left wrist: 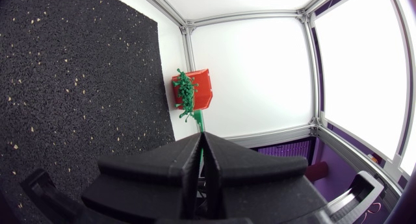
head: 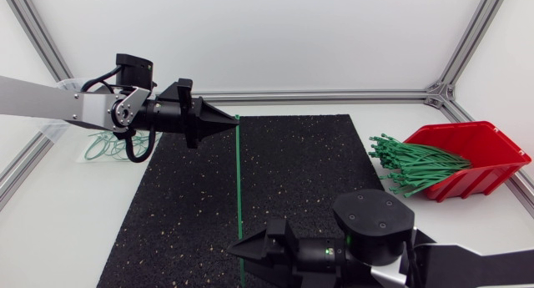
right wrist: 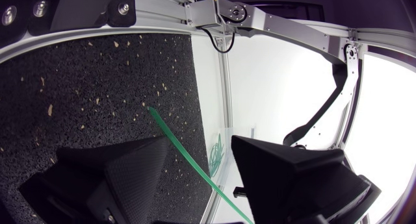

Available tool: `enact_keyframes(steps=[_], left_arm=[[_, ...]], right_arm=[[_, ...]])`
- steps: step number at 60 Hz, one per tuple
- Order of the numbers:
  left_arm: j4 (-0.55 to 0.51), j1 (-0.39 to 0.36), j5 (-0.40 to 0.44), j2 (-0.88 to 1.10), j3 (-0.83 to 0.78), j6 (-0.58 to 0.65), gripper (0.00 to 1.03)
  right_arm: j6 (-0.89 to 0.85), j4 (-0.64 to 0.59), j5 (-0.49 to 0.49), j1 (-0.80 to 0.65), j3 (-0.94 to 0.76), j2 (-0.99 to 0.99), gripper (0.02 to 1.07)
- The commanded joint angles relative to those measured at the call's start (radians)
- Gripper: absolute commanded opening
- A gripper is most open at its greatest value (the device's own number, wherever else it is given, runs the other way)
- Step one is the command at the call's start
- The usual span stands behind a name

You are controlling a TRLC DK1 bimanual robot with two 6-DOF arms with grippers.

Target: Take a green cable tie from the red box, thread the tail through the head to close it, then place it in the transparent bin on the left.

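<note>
Tie (head: 239, 188) is stretched in a straight line above the mat (head: 317, 163), running from the left gripper (head: 230, 121) towards the right gripper (head: 237, 248).

Left gripper: the fingers are pressed together on one end of the tie. In the left wrist view, the tie (left wrist: 200, 125) is seen emerging from the closed fingertips of that gripper (left wrist: 201, 138).

Right gripper: the fingers are spread wide apart. In the right wrist view, the tie (right wrist: 185, 156) is seen passing through the gap of that gripper (right wrist: 201, 141), with its tip showing ahead over the mat. It is not clamped. Whether it brushes one finger cannot be told.

Box (head: 476, 159) is located at the right of the table (head: 67, 213), beside the mat. A bundle of spare ties (head: 413, 164) projects from its open side. In the left wrist view, the box (left wrist: 201, 91) is seen ahead of the left gripper, past the edge of the mat.

Bin (head: 104, 144) is located at the left of the mat, below the left arm. Looped ties are lying in it.
</note>
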Motion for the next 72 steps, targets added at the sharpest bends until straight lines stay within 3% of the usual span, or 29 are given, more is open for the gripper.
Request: enact_keyframes(steps=[1,14,50,56,63,72], left_arm=[[0.007,0.008,0.017,0.027,0.028,-0.026,0.04],[0.007,0.002,0.017,0.029,0.031,-0.029,0.04],[0.007,-0.006,0.023,0.009,0.020,-0.036,0.04],[0.007,-0.007,0.023,0.006,0.020,-0.037,0.04],[0.005,-0.007,0.025,0.001,0.020,-0.039,0.04],[0.005,-0.007,0.027,0.000,0.017,-0.039,0.04]], right_arm=[[-0.021,0.014,-0.023,-0.004,-0.035,0.007,0.43],[-0.037,0.042,-0.042,-0.007,-0.044,0.015,0.20],[-0.037,0.068,-0.036,-0.063,-0.016,0.035,0.20],[-0.038,0.068,-0.033,-0.061,-0.013,0.047,0.22],[-0.038,0.074,-0.026,-0.072,-0.009,0.067,0.36],[-0.038,0.074,-0.019,-0.073,-0.004,0.068,0.45]])
